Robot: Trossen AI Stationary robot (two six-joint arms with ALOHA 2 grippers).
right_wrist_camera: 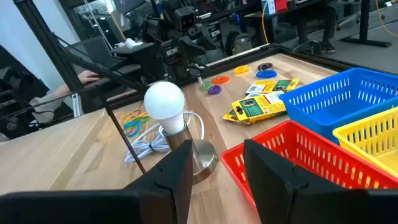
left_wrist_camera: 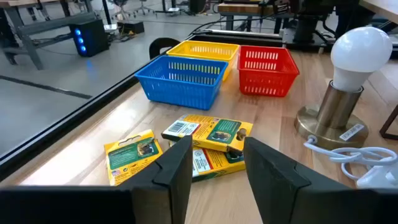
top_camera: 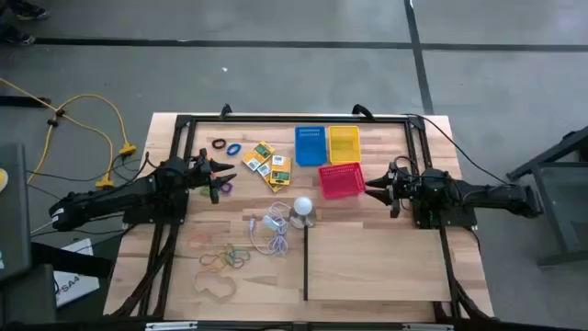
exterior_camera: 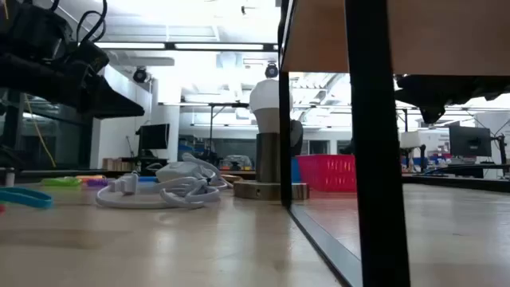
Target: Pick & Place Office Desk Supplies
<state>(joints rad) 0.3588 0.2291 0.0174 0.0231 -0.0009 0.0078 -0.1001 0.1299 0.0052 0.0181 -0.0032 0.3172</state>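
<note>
your left gripper (left_wrist_camera: 214,168) is partly open over yellow-and-green packets (left_wrist_camera: 208,140); their tiny writing can't be read. right gripper (right_wrist_camera: 214,171) open too.

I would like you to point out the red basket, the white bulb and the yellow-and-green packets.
red basket (left_wrist_camera: 266,70): left wrist view, on its front wall.
white bulb (right_wrist_camera: 164,101): right wrist view, on the round globe.
yellow-and-green packets (left_wrist_camera: 214,132): left wrist view, on the top packet's face.

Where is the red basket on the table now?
In the high view, the red basket sits right of the table's centre, just below the blue basket and yellow basket, with the right gripper close beside it.
</note>
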